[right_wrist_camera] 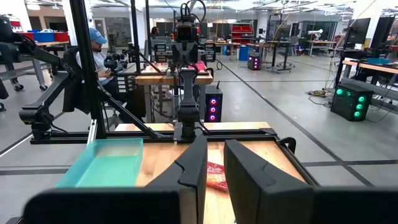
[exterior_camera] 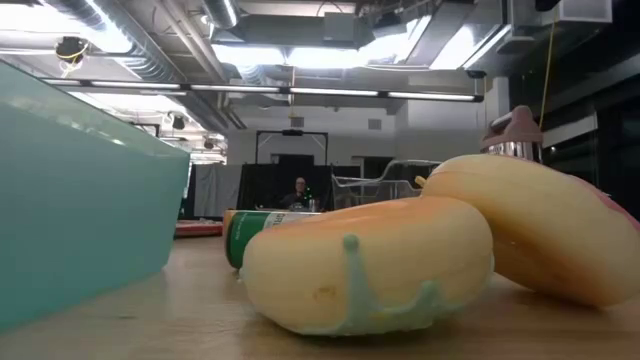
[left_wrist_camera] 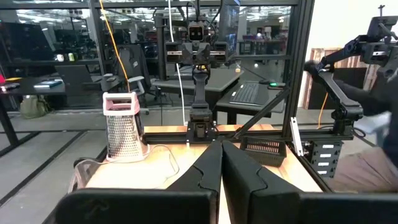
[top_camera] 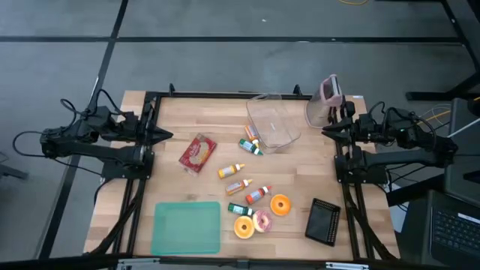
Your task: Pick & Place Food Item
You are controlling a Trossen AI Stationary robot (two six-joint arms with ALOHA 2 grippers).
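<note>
Three donuts [top_camera: 260, 218] (six small bottles [top_camera: 244, 169])

Grey floor [top_camera: 225, 52], ceiling lights [exterior_camera: 300, 55], desks [right_wrist_camera: 367, 68].

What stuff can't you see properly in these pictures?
- Red snack packet: mostly hidden behind the right gripper's fingers in the right wrist view.
- Bottle labels: too small to read from above.
- Green bottle: half hidden behind the donut in the low view.
</note>
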